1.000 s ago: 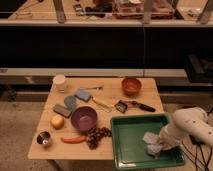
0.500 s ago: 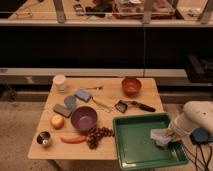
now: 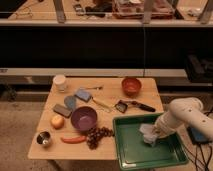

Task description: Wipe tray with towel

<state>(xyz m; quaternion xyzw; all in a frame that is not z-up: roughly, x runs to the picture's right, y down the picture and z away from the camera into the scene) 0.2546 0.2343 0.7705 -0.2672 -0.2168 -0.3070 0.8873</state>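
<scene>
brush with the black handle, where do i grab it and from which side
Grip the brush by its black handle, coming down from above. It lies flat on the table with the slim handle pointing right and nothing lying on it, between the red bowl and the green tray. The end effector holds the towel in that tray.

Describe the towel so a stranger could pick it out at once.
Start at the wooden table, then the green tray at its near right corner. The towel is the crumpled cloth inside the tray, at the gripper of the white arm; the only pale, rumpled thing against that smooth green.
</scene>
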